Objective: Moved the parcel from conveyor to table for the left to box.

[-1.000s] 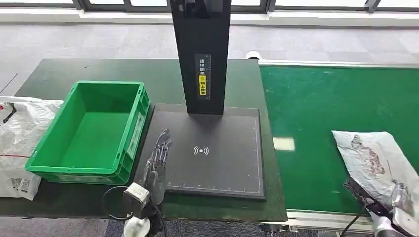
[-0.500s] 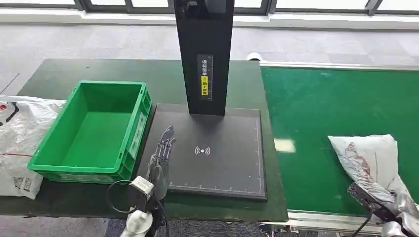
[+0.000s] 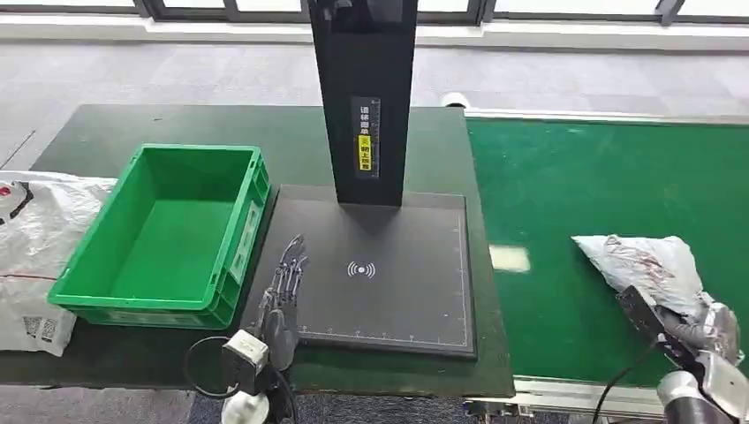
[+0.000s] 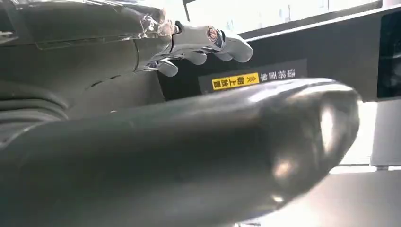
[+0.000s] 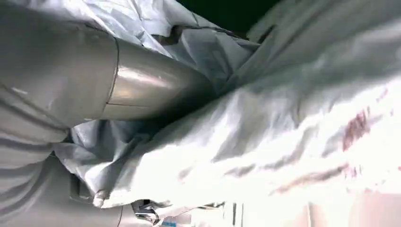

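A crumpled white plastic parcel (image 3: 643,265) with reddish print sits over the green conveyor belt (image 3: 574,194) at the right. My right hand (image 3: 702,334) grips its near end; in the right wrist view the thumb (image 5: 142,85) presses into the bag's folds (image 5: 283,142). Stretched flat with fingers apart, my left hand (image 3: 281,296) hovers above the left edge of the black scanner pad (image 3: 397,274) and holds nothing. Up close in the left wrist view are the left hand's thumb (image 4: 213,156) and fingers (image 4: 208,42).
An empty green crate (image 3: 163,234) stands on the dark table (image 3: 115,132) left of the pad. A black scanner post (image 3: 364,97) rises behind the pad. Another white bag (image 3: 31,256) lies at the table's left edge.
The right hand has drawn the parcel toward the left along the belt, bunching it up. The left hand stays about where it was above the pad's edge.
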Controlling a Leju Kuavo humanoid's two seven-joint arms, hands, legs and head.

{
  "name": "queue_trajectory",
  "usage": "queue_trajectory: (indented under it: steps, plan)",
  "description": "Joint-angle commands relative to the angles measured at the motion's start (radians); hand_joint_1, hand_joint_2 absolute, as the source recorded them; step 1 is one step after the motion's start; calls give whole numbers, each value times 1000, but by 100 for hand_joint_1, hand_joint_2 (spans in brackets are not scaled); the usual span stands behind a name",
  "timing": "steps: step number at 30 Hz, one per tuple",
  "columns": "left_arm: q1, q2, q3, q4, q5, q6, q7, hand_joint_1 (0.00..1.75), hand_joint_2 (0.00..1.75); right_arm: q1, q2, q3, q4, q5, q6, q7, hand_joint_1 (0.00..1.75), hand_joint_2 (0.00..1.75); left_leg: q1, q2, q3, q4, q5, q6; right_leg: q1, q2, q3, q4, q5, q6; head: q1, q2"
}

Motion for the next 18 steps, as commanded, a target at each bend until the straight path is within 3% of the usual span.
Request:
queue_trajectory:
  steps: [1, 10, 11, 14, 17, 18]
  plan:
    - [-6, 5, 55, 23, 50, -2, -1, 0, 0, 17, 116, 7, -153, -239, -63, -210, 175, 175, -1, 6, 1, -3, 1, 0, 0, 6, -1, -2, 3, -1, 0, 0]
    - [-7, 5, 56, 24, 51, -2, -1, 0, 0, 27, 120, 17, -170, -248, -60, -204, 175, 175, 0, 5, 0, -3, 1, -1, 0, 6, -2, -2, 2, -1, 0, 0]
    - [-1, 6, 60, 14, 69, -14, -12, 0, 0, 94, 188, 35, -309, -405, -48, -366, 175, 175, -1, 4, 0, -2, 1, 0, -1, 5, -2, -1, 2, -1, 0, 0]
    - [20, 7, 71, -5, 77, -20, -17, 0, 0, 192, 256, 177, -535, -535, -69, -388, 175, 175, 0, 3, -1, -2, 0, -1, 1, 4, -2, -2, 1, -1, 0, 0]
    - [16, -17, 99, -10, 104, 31, -28, 0, 0, 220, 273, 332, -706, -687, -89, -431, 175, 175, 0, 5, -2, -1, 0, -1, 0, 5, -4, 0, 1, -2, 0, 0]
    - [1, -22, 103, 2, 124, 42, -28, 0, 0, 195, 272, 400, -708, -689, -101, -431, 175, 175, -1, 10, -2, -2, -1, -2, -1, 10, -6, 1, 1, -2, 0, 0]
